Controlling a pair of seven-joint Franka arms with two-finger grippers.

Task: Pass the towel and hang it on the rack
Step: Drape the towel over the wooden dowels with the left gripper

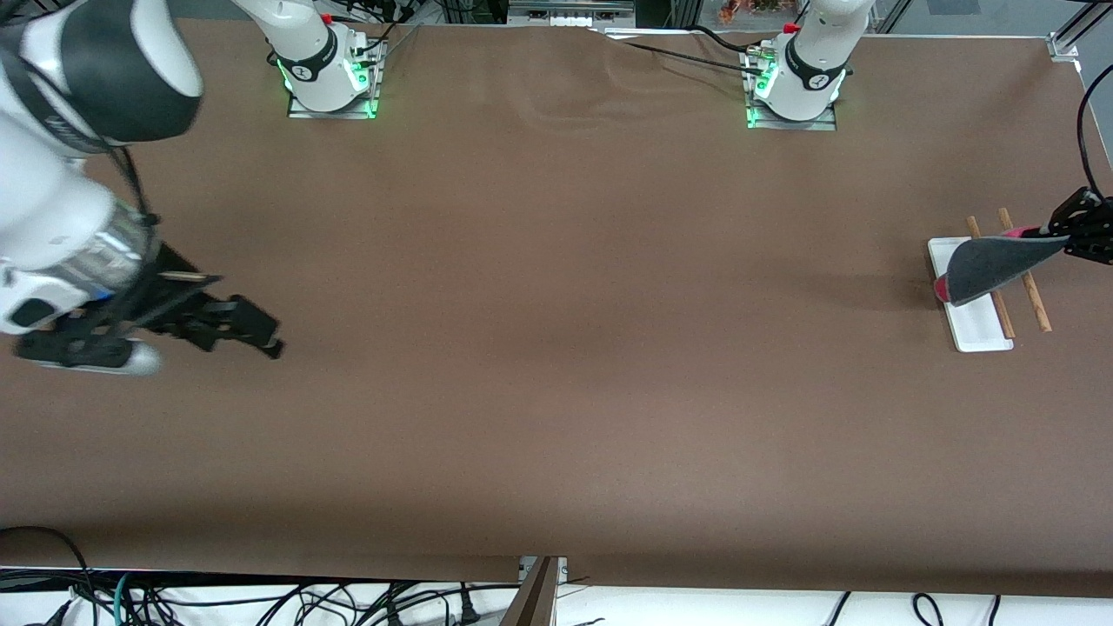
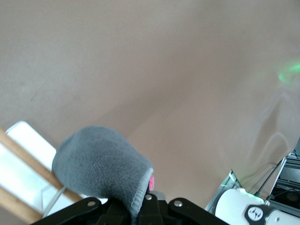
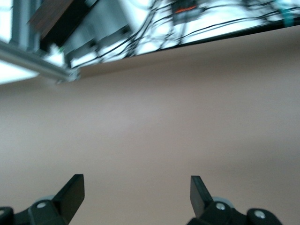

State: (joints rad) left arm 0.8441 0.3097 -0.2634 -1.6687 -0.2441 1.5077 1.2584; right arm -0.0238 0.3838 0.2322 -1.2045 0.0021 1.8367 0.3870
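At the left arm's end of the counter [image 1: 556, 348], the left claw [image 1: 1068, 236] is clamped fully closed on one edge of the dark grey towel [image 1: 996, 265], which hangs in the air over the rack [image 1: 974, 326], its pink-red patch showing at the lower edge. The rack's two wooden rods [image 1: 1026, 278] sit under the cloth. The right claw [image 1: 252, 335] is moving fast over bare counter at the right arm's end, its fingers spread wide and holding nothing. Risk: released here, the towel may slide off the rods, or a low pass may drag and tip the light rack.
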